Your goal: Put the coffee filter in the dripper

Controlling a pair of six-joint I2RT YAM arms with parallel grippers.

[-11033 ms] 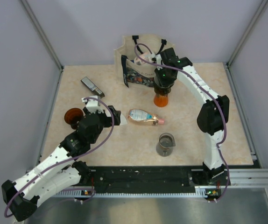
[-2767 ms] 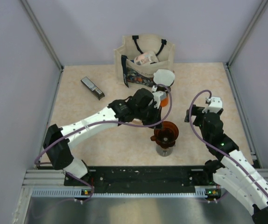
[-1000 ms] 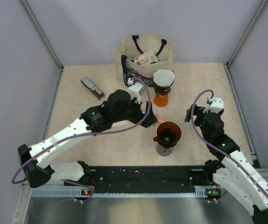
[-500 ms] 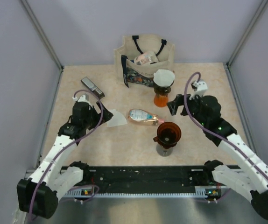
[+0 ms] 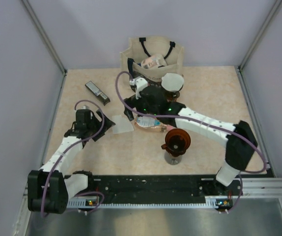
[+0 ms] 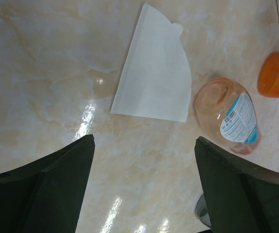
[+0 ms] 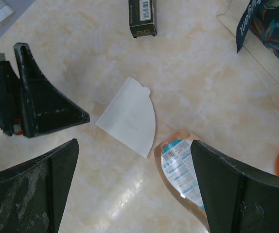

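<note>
The white coffee filter point(image 5: 123, 124) lies flat on the table, left of a lying clear bottle point(image 5: 151, 123). It also shows in the left wrist view point(image 6: 154, 82) and the right wrist view point(image 7: 130, 116). The brown dripper point(image 5: 176, 140) sits on a glass carafe point(image 5: 173, 158) near the front, apart from both grippers. My left gripper point(image 5: 100, 129) point(image 6: 144, 141) is open just left of the filter, with nothing between its fingers. My right gripper point(image 5: 130, 112) point(image 7: 133, 143) hovers open above the filter's right side, with the arm stretched across the table.
A cloth bag point(image 5: 153, 61) stands at the back. In front of it is an orange vessel point(image 5: 171, 104) with a white filter on top. A black box point(image 5: 97, 92) lies at the back left. The left gripper's finger point(image 7: 42, 104) shows in the right wrist view.
The right arm has swung from the right side across to above the filter. The left arm has drawn back a little to the left, and its jaws have narrowed slightly.
</note>
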